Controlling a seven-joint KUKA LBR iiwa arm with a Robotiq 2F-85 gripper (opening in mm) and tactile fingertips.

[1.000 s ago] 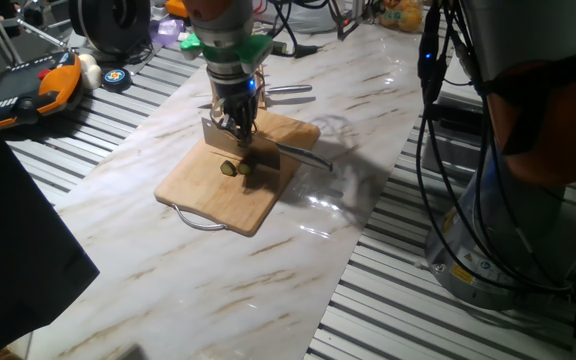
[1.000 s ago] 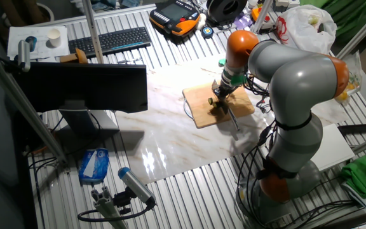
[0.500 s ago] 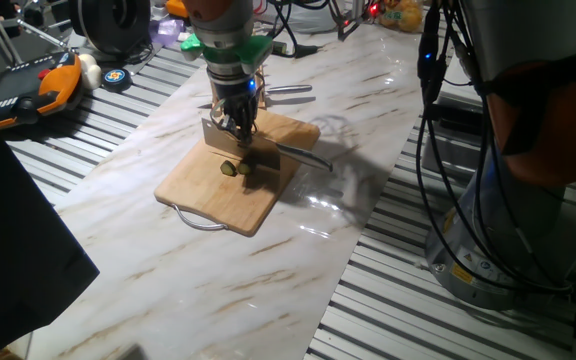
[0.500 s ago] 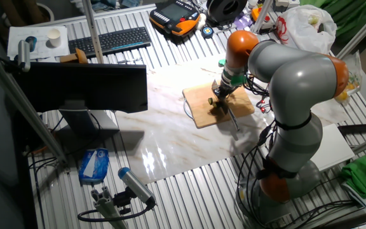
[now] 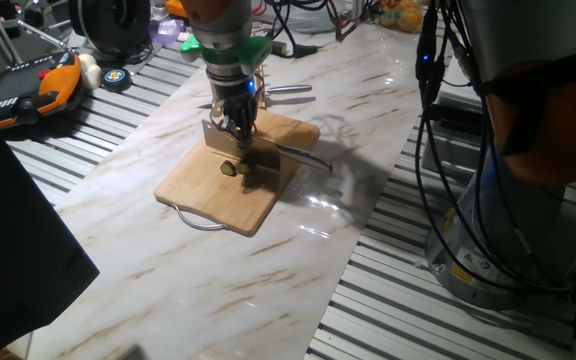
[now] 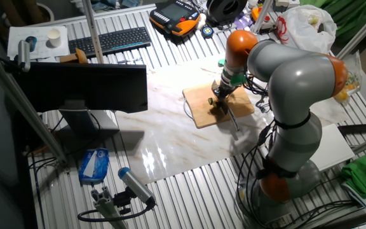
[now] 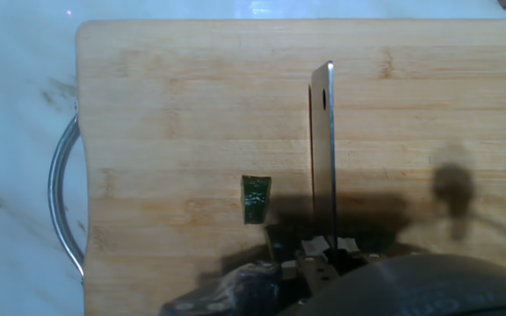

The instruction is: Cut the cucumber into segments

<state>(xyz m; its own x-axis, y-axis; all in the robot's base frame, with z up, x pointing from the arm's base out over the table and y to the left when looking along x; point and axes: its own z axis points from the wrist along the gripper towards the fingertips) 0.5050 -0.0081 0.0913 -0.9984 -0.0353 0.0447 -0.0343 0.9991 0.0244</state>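
One gripper [image 5: 236, 128] low over the wooden cutting board [image 5: 198, 190] on the marble bench [image 5: 298, 240], jaws clenched on a knife [image 7: 323, 167], blade edge-down. Cucumber [image 7: 256, 199] lies on the board just left of the blade in hand view; segments [image 5: 234, 169] beside the gripper.

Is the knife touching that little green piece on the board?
Apart. The hand view shows bare wood between the knife blade and the green piece.
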